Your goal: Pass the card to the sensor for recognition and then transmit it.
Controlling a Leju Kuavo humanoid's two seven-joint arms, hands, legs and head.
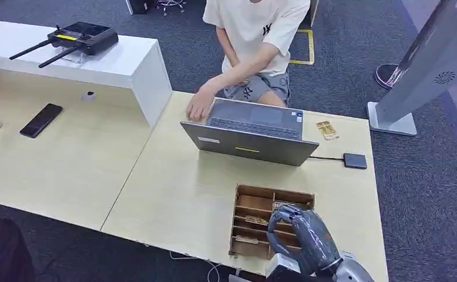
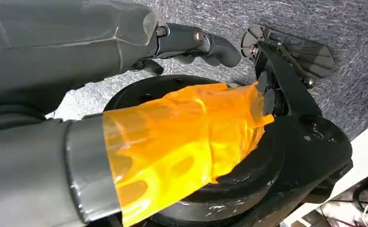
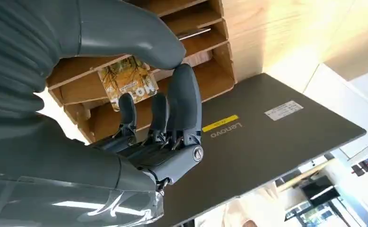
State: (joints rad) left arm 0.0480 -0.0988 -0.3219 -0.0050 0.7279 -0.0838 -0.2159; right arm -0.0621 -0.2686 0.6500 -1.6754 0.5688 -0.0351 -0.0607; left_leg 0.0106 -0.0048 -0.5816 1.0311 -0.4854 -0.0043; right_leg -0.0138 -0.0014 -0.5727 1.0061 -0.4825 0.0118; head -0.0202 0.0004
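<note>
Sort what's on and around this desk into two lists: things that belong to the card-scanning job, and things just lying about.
Belongs to the job:
- wooden card rack
- yellow card in the rack
- right hand, fingers at that card
- black sensor pad, likely the reader
- laptop cabled to it

Just lying about:
- phone
- remote controller with antennas
- loose card by the laptop
- grey kiosk stand

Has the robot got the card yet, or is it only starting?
Only starting. Nothing looks done: the right hand is reaching into the wooden organizer, its fingers right at the yellow card, but I can't tell if they grip it. Left to do: lift the card, show it to the black sensor, then pass it on.
</note>
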